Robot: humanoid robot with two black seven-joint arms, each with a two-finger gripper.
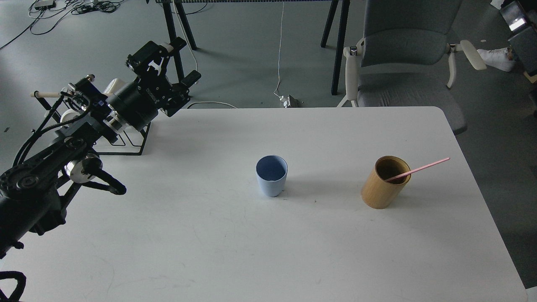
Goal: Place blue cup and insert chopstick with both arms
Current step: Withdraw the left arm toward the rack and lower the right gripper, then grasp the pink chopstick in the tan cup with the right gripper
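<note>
The blue cup (pixel 271 181) stands upright and empty near the middle of the white table (pixel 268 251). One pink chopstick (pixel 419 169) leans in the tan wooden cup (pixel 384 182) to the right, its top pointing right. My left gripper (pixel 184 61) is open and empty, raised above the table's back-left corner, far from the blue cup. Of my right arm only a dark part (pixel 520 29) of the gripper shows at the top-right edge.
A wire rack (pixel 126 142) with a pale wooden dowel (pixel 44 94) and white mugs stands at the back left, behind my left arm. A grey chair (pixel 402 63) stands behind the table's back-right edge.
</note>
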